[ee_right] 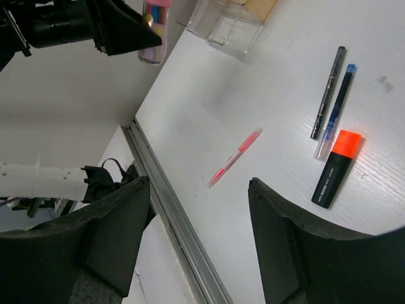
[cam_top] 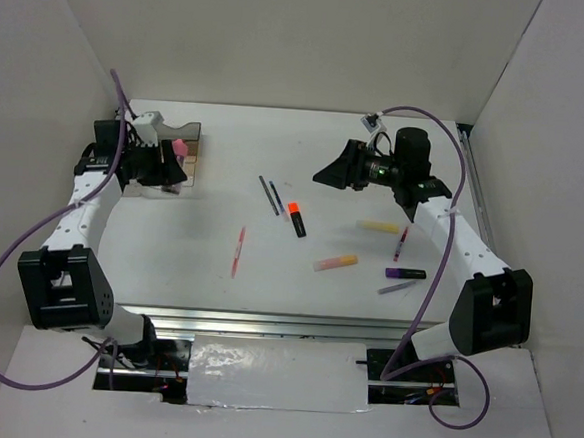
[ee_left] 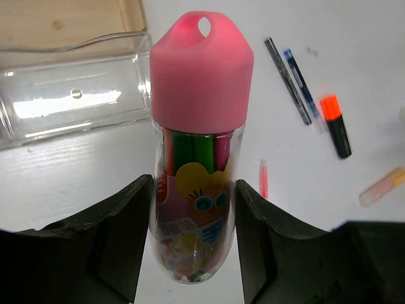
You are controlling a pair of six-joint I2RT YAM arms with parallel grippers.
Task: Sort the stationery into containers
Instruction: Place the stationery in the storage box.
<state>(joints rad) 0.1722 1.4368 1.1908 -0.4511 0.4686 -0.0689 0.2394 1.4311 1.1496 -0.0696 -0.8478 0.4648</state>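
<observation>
My left gripper (ee_left: 193,215) is shut on the pink-capped tube (ee_left: 199,126), a clear tube of coloured pens, and holds it beside the clear organiser tray (ee_left: 69,95). From above, the tube (cam_top: 179,151) is at the tray's (cam_top: 190,134) right side. My right gripper (cam_top: 335,172) is open and empty, raised above the table's middle. Loose on the table lie a dark pen, a blue-capped pen, an orange-capped highlighter (cam_top: 297,219), a thin red pen (cam_top: 238,250), a yellow-pink marker (cam_top: 335,263), a pale yellow stick (cam_top: 379,226) and a purple marker (cam_top: 405,274).
A thin red pen (cam_top: 400,245) and a thin purple pen (cam_top: 395,287) lie near the right arm. White walls enclose the table on three sides. A metal rail (ee_right: 171,215) runs along the near edge.
</observation>
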